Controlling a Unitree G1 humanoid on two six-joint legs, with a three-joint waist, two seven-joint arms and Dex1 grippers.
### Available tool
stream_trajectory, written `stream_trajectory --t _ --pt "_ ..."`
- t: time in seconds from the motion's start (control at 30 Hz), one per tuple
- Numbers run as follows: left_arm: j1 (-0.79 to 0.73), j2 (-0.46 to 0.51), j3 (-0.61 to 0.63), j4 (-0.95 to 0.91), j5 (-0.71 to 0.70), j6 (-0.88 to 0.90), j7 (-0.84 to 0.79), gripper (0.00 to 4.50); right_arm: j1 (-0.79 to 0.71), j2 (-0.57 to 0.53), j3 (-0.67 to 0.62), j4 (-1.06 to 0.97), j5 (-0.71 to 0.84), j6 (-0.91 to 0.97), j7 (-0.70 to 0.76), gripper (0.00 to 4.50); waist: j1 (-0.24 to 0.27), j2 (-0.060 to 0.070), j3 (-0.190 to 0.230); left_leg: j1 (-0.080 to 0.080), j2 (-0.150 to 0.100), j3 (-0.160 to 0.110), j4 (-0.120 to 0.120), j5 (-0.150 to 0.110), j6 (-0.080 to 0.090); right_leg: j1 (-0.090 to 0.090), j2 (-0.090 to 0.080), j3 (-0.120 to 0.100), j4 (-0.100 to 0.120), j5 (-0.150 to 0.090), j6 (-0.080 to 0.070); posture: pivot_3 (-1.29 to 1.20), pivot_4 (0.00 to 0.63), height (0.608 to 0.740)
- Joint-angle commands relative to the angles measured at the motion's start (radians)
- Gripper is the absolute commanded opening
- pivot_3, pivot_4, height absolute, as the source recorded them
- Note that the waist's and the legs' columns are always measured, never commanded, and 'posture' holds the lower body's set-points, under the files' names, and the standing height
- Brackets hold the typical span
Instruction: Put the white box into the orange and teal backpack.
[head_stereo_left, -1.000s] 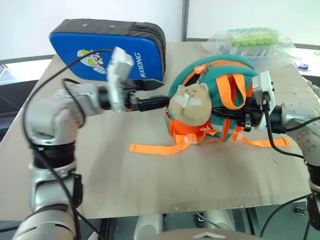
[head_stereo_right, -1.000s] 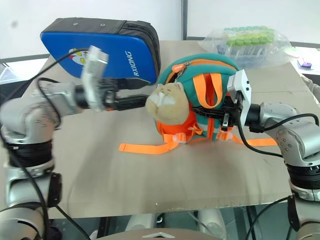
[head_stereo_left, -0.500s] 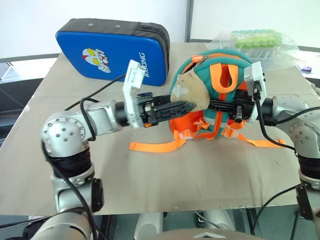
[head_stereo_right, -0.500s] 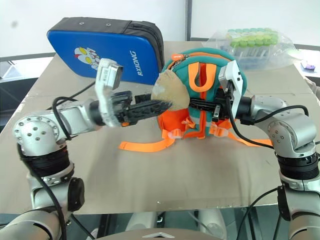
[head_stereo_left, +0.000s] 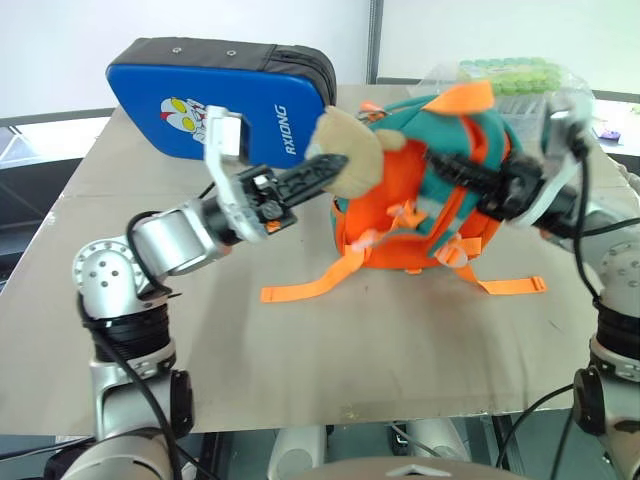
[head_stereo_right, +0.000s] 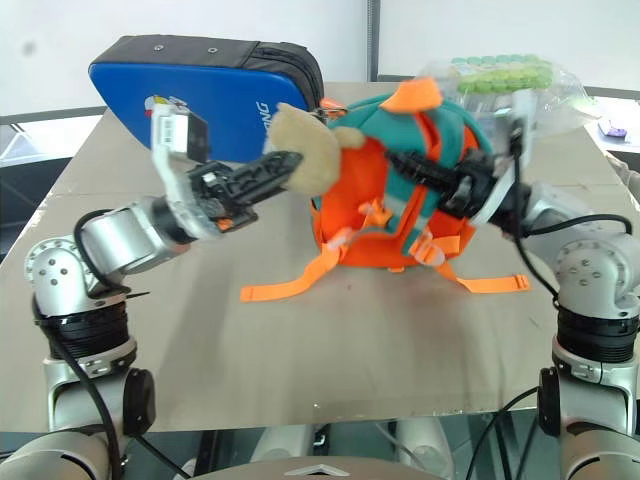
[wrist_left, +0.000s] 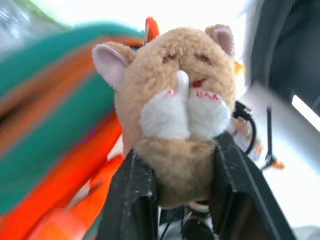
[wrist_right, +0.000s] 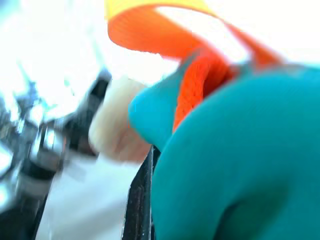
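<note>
Your left arm reaches forward and inward across the worktop (head_stereo_left: 300, 350), its end effector (head_stereo_left: 335, 165) angled slightly upward, with both black fingers pressed against the beige plush charm (wrist_left: 172, 120). In the left wrist view the charm sits squeezed between the two fingers (wrist_left: 132, 200), so the left end effector is clamped on it.

Your right arm comes in from the opposite side, also tilted a little upward. Its end effector (head_stereo_right: 400, 162) lies against the upper teal part of the orange and teal backpack (head_stereo_left: 420, 200), fingers drawn together; what they pinch, if anything, you cannot tell, as the right wrist view shows just blurred teal fabric and an orange strap.

You have one backpack, standing upright between the two end effectors with its orange back panel toward you and two loose orange straps (head_stereo_left: 300, 290) trailing over the worktop. Behind it on your left stands one blue zip case (head_stereo_left: 220, 95) with a cartoon figure, and behind on your right lies one clear bag of green-capped tubes (head_stereo_left: 510, 80).

The backpack is in contact with both end effectors: the left holds its charm at the upper left, the right rests at its upper right.
</note>
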Motion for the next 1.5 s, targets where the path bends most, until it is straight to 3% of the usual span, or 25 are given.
stream_trajectory --t 0.03,0.27,0.43,0.53,0.67,0.8,0.83,0.87,0.9,0.97,1.0,1.1,1.17,1.33,1.5 --pt "0.106 0.037 0.073 0.057 -0.018 -0.047 -0.024 0.43 -0.036 -0.006 -0.133 0.063 0.062 -0.038 -0.089 0.00 0.000 0.000 0.000 0.000 0.000 0.000 -0.001 0.000 0.000 0.000 0.000 0.000 0.000 0.000 0.000 0.00 0.150 0.740" --pt "0.341 0.041 -0.014 0.080 0.296 -0.058 -0.017 0.39 -0.044 -0.011 -0.171 0.095 0.051 -0.089 -0.190 0.00 0.004 0.000 0.000 -0.001 0.000 0.002 -0.002 0.000 0.000 0.000 0.000 0.000 -0.003 0.000 0.000 0.00 0.150 0.740" --pt "0.350 -0.064 -0.113 0.100 0.530 -0.147 0.058 0.38 -0.060 -0.016 -0.198 0.101 0.050 -0.124 -0.258 0.00 0.027 0.000 0.000 0.000 -0.001 0.005 -0.002 0.000 0.000 0.002 0.000 0.000 -0.003 0.000 0.000 0.00 0.150 0.740" --pt "0.274 -0.132 -0.127 0.041 0.610 -0.247 -0.037 0.38 -0.035 -0.041 -0.180 0.043 0.046 -0.116 -0.235 0.00 0.031 0.000 0.000 0.000 -0.002 0.004 -0.001 0.000 0.000 0.003 0.000 0.000 -0.003 0.000 0.000 0.00 0.150 0.740" --pt "0.183 -0.149 -0.100 -0.035 0.663 -0.338 -0.205 0.37 0.086 -0.120 -0.019 -0.140 -0.091 -0.101 -0.151 0.00 0.031 0.000 0.000 -0.002 -0.003 0.003 -0.001 0.000 0.001 0.003 0.000 -0.001 -0.005 0.000 0.000 0.00 0.150 0.740" --pt "0.192 -0.040 -0.192 -0.115 0.872 -0.409 -0.415 0.35 0.220 -0.208 0.169 -0.212 -0.327 -0.161 -0.092 0.00 0.013 0.000 -0.001 -0.001 -0.003 0.005 -0.004 0.000 0.001 0.002 0.000 0.001 -0.006 -0.001 0.001 0.00 0.150 0.740" --pt "0.195 -0.031 -0.201 -0.114 0.898 -0.419 -0.436 0.35 0.235 -0.204 0.178 -0.210 -0.350 -0.180 -0.095 0.71 0.010 0.000 -0.001 -0.001 -0.003 0.004 -0.005 0.000 0.001 0.002 0.000 0.001 -0.007 -0.001 0.001 0.00 0.150 0.740" --pt "0.197 -0.029 -0.196 -0.100 0.930 -0.441 -0.444 0.35 0.260 -0.209 0.178 -0.215 -0.371 -0.198 -0.083 0.95 0.010 0.001 -0.001 -0.001 -0.002 0.005 -0.005 0.000 0.001 0.001 0.000 0.002 -0.007 -0.001 0.001 0.00 0.150 0.740" --pt "0.196 -0.032 -0.189 -0.090 0.952 -0.455 -0.450 1.35 0.276 -0.214 0.178 -0.219 -0.382 -0.207 -0.068 1.39 0.010 0.001 -0.001 -0.001 -0.003 0.005 -0.005 0.000 0.001 0.001 0.000 0.002 -0.006 -0.001 0.001 0.00 0.150 0.740" --pt "0.230 0.019 -0.186 -0.115 1.022 -0.495 -0.528 1.96 0.326 -0.252 0.119 -0.259 -0.341 -0.187 -0.021 2.22 0.011 0.001 -0.001 -0.001 -0.003 0.005 -0.004 0.000 0.001 0.001 0.000 0.002 -0.006 -0.001 0.001 0.00 0.150 0.740" --pt "0.243 0.032 -0.182 -0.127 1.039 -0.504 -0.551 2.72 0.339 -0.265 0.094 -0.271 -0.320 -0.176 -0.008 2.88 0.012 0.001 -0.001 -0.001 -0.003 0.005 -0.004 0.000 0.001 0.001 0.000 0.002 -0.006 -0.001 0.001 0.00 0.150 0.740" --pt "0.316 0.078 -0.152 -0.199 1.062 -0.515 -0.586 4.03 0.420 -0.341 -0.009 -0.310 -0.251 -0.139 0.071 4.14 0.014 0.001 -0.001 -0.001 -0.002 0.005 -0.004 0.000 0.001 0.002 0.000 0.002 -0.006 -0.001 0.001 0.00 0.150 0.740" --pt "0.376 0.100 -0.121 -0.253 1.071 -0.519 -0.600 4.31 0.481 -0.380 -0.069 -0.329 -0.229 -0.117 0.108 4.38 0.015 0.001 -0.001 0.000 -0.002 0.005 -0.004 0.000 0.001 0.002 0.000 0.002 -0.006 -0.001 0.001 0.00 0.150 0.740" --pt "0.598 0.165 -0.039 -0.373 1.155 -0.598 -0.690 4.31 0.685 -0.405 -0.220 -0.383 -0.271 -0.160 0.180 4.38 0.018 0.001 -0.001 0.000 0.000 0.004 -0.005 0.000 0.001 0.002 0.000 0.002 -0.007 -0.002 0.001 0.00 0.150 0.740" --pt "0.884 0.150 0.106 -0.427 1.216 -0.675 -0.756 4.31 0.996 -0.316 -0.337 -0.383 -0.422 -0.296 0.255 4.38 0.026 -0.001 -0.002 0.001 0.000 0.006 -0.005 0.000 0.001 0.003 0.000 0.002 -0.008 -0.004 -0.003 0.00 0.150 0.740"
